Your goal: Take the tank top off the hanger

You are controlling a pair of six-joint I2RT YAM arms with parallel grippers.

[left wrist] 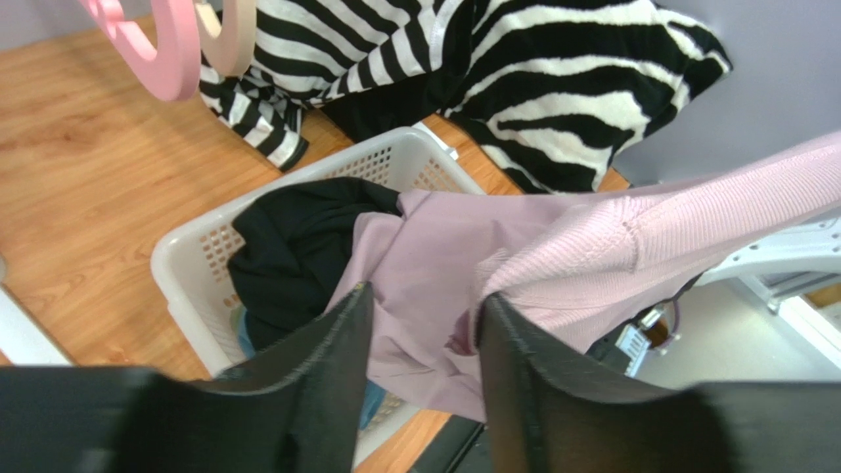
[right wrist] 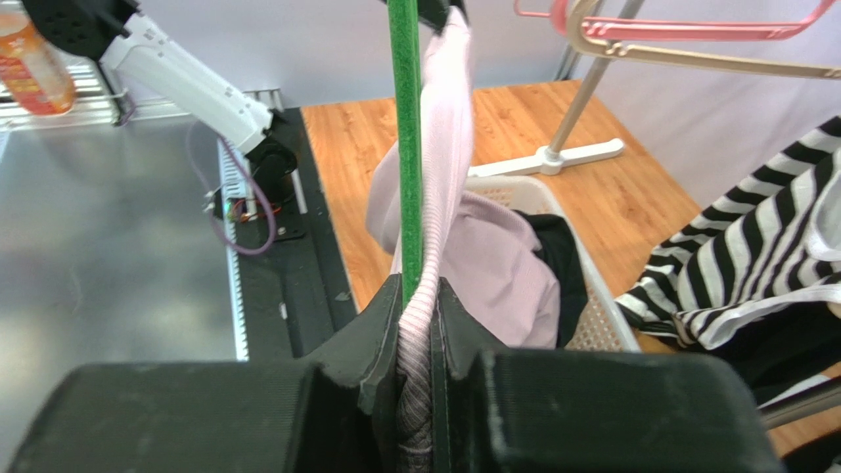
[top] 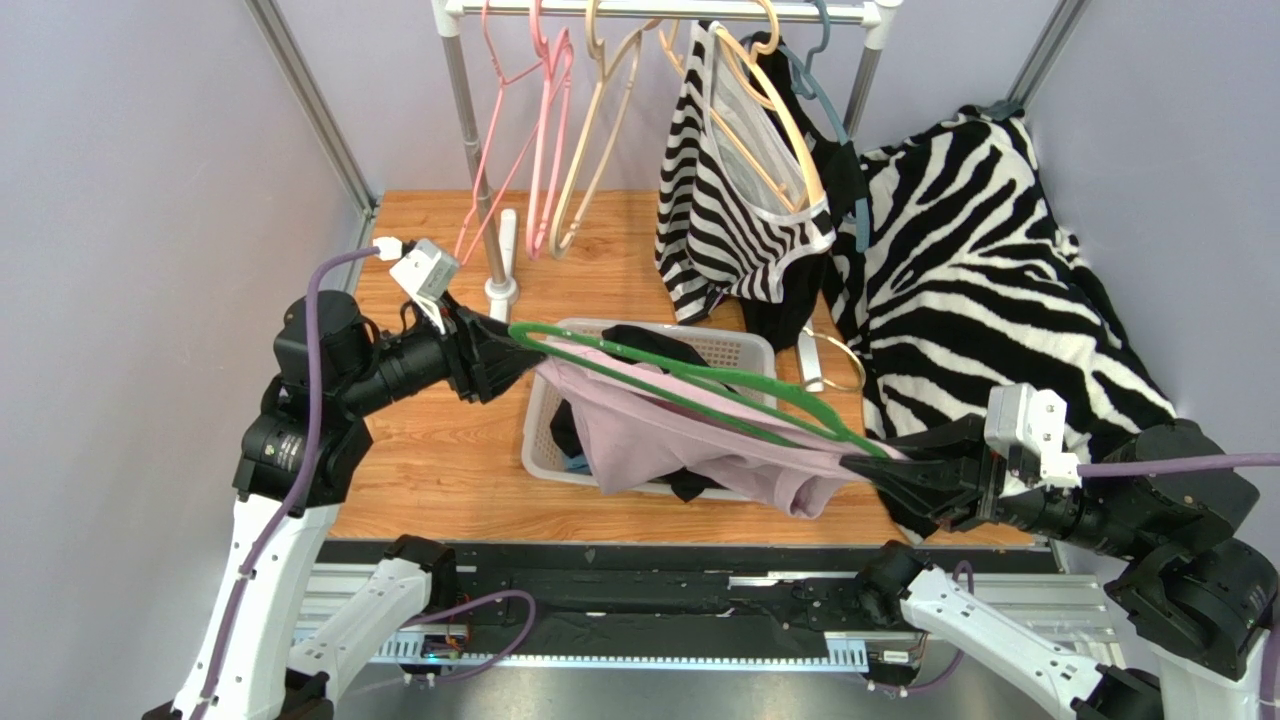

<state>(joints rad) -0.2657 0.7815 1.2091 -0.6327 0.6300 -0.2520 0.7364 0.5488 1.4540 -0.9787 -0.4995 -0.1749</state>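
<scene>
white basket (top: 739, 348) sits mid table on the wood; inside is a black garment (left wrist: 296, 241) bunched against the far side, with a scrap of something blue under it that i can't make out; the lower part of the pink tank top (top: 684, 443) sags into the basket and spills over its near rim

the tank top is on the green hanger (top: 676, 365), which is slung roughly level above the basket, between the two arms; one end is by the left arm, the other by the right

left arm reaches in from the left with its forearm about level and the wrist pointing right; left gripper (top: 519, 348) is right at the hanger's end, jaws standing apart, and the wrist view shows only pink fabric past the gap, nothing pinched

right arm comes in high from the right, pointing left; right gripper (right wrist: 420, 291) is clamped down on a bunched strip of the tank top; the green bar rises from right at its fingertips, can't tell if it's pinched too

zebra top (top: 736, 180) hangs on the rack behind; more zebra cloth (top: 977, 285) is draped at right

writing-wise: only an orange bottle (right wrist: 35, 54) with a label, too blurry to read
</scene>
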